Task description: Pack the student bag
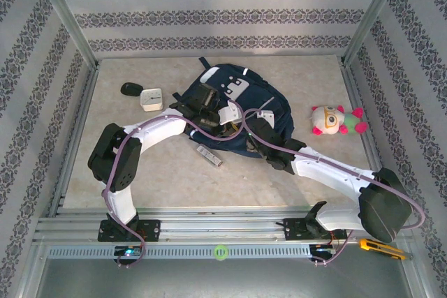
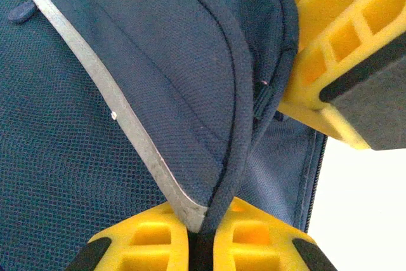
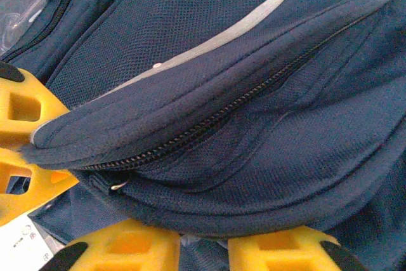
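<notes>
Navy student bag sits under both grippers: left gripper clenched on flap edge, right gripper closing on lower lip just below zipper mouth. You're opening the bag. Next, pull holds apart gently

The worktop is pale and speckled. The student bag lies on it near the middle, toward the back. To the left of the bag sits a small white box, with a small black thing just beside the box. In front of the bag lies a thin grey stick. To the right of the bag lies a soft toy, white, pink and green.
</notes>
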Controlling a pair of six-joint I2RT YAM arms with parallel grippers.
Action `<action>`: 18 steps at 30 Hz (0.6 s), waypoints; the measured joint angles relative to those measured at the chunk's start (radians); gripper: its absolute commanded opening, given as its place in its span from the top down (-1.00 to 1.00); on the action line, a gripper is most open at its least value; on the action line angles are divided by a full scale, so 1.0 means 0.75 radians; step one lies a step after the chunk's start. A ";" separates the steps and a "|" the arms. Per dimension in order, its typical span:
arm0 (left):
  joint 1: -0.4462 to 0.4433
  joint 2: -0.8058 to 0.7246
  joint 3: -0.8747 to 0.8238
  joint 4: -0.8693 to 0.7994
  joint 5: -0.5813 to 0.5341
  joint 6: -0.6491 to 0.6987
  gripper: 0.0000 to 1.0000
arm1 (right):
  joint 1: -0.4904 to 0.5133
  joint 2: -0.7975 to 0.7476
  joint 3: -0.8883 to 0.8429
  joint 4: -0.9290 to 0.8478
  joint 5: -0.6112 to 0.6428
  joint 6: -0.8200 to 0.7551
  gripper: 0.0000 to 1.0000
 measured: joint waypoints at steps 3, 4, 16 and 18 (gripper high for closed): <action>0.001 0.000 0.000 0.000 0.001 0.000 0.83 | -0.001 -0.007 0.000 -0.004 -0.005 -0.011 0.70; 0.001 0.000 0.001 0.000 0.001 0.000 0.83 | -0.003 -0.008 0.000 -0.006 -0.007 -0.011 0.75; 0.018 0.000 0.002 0.001 0.023 0.006 0.87 | -0.152 -0.084 -0.001 -0.026 -0.319 -0.037 0.98; 0.028 0.000 0.002 0.001 0.038 0.007 0.88 | -0.190 -0.105 -0.001 -0.038 -0.397 -0.053 1.00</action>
